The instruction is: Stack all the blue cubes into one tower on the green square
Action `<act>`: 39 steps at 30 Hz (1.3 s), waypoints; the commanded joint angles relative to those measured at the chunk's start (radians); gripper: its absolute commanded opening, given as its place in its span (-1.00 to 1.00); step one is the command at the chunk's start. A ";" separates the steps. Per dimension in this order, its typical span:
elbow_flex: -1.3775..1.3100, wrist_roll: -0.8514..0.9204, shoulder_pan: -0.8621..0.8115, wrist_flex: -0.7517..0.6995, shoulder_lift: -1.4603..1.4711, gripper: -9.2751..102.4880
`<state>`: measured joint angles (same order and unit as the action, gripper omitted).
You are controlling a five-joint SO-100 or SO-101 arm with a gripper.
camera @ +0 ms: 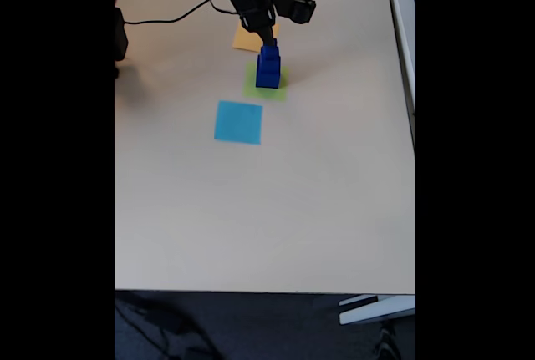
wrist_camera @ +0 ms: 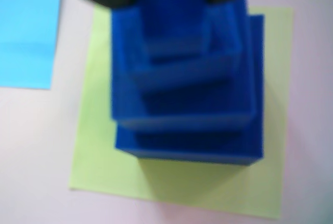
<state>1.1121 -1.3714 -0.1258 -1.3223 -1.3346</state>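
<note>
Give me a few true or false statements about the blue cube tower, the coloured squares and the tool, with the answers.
1. The blue cubes form one tower on the green square. True.
2. The tower stands on the light blue square. False: that square is bare.
3. The tool is at the tower's top. True.
4. The orange-yellow square lies between the green and light blue squares. False: it lies beyond the green square, near the arm.
5. The largest cube is on top. False: it is at the bottom.
</note>
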 commanded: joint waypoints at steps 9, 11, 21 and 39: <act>-0.028 -0.006 -0.006 -0.012 -0.100 -0.84; -0.029 -0.006 -0.005 -0.015 -0.100 -0.84; -0.029 -0.006 -0.003 -0.015 -0.100 -0.84; -0.043 -0.003 -0.002 -0.020 -0.100 -0.80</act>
<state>1.1106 -1.3714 -0.1258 -1.3422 -1.3346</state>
